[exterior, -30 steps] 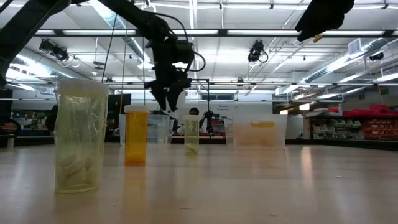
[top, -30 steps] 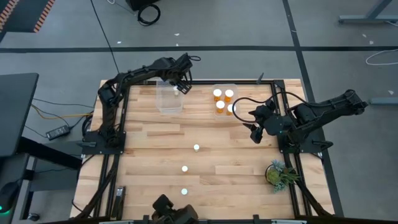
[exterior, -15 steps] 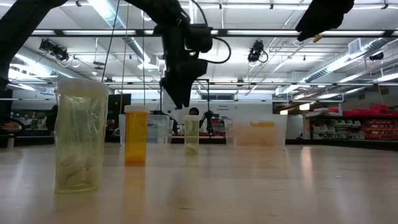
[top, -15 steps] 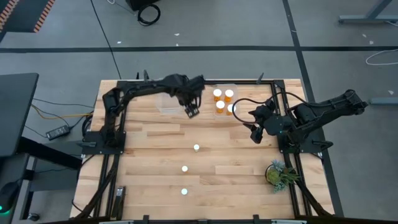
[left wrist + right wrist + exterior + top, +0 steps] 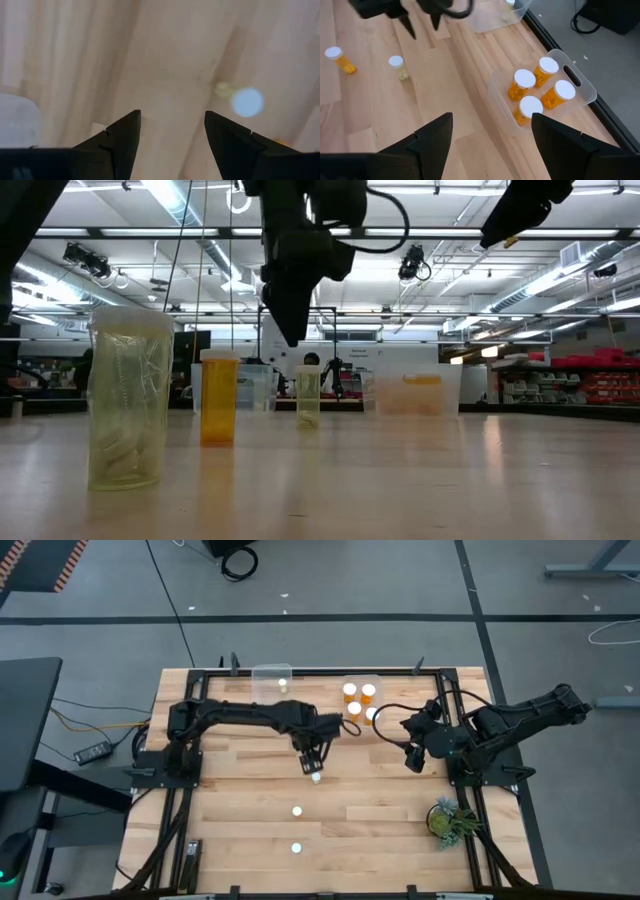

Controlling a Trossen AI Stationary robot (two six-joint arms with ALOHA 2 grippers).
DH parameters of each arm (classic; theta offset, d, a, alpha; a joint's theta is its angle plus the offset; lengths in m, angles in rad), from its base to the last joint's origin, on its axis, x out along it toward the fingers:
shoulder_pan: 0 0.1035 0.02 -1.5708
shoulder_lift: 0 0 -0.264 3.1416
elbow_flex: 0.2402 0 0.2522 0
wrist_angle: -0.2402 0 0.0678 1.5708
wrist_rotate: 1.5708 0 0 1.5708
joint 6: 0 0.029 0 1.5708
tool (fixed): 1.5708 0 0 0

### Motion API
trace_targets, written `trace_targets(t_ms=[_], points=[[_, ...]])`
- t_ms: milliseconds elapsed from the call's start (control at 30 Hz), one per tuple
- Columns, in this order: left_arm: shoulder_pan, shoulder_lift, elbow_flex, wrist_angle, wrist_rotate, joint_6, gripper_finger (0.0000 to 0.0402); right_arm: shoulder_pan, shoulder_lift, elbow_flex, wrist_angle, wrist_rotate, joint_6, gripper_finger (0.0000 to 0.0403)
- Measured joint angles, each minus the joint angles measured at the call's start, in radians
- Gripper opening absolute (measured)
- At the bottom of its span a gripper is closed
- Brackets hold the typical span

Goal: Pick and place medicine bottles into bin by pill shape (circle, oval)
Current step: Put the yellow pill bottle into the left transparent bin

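Observation:
Three bottles with white caps, one amber and two pale yellow, stand on the table: one at the middle (image 5: 316,777), two nearer the front (image 5: 297,811) (image 5: 296,848). My left gripper (image 5: 311,766) is open and empty above the table, just on the far side of the middle bottle, whose cap shows blurred in the left wrist view (image 5: 247,101). In the low view the gripper (image 5: 290,325) hangs above the bottles (image 5: 308,396). My right gripper (image 5: 410,754) is open and empty at the right, near a clear bin (image 5: 580,80) that holds several bottles (image 5: 524,80).
A second clear bin (image 5: 262,673) stands at the far edge with one white cap (image 5: 283,687) in it. A small green plant (image 5: 447,821) sits at the near right. Black frame rails run along the table's sides. Bare wood lies at the near left.
My left gripper has gone from above the far clear bin toward the table's near edge and a little right, to just beside the middle bottle. The bottles and bins have stayed in place.

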Motion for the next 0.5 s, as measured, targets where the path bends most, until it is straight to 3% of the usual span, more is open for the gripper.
trace_targets(t_ms=[500], points=[[-0.137,0.000,-0.048,-0.004,-0.002,-0.156,0.0229,0.000,0.000,0.000,0.001,-0.001,-0.066,0.0277]])
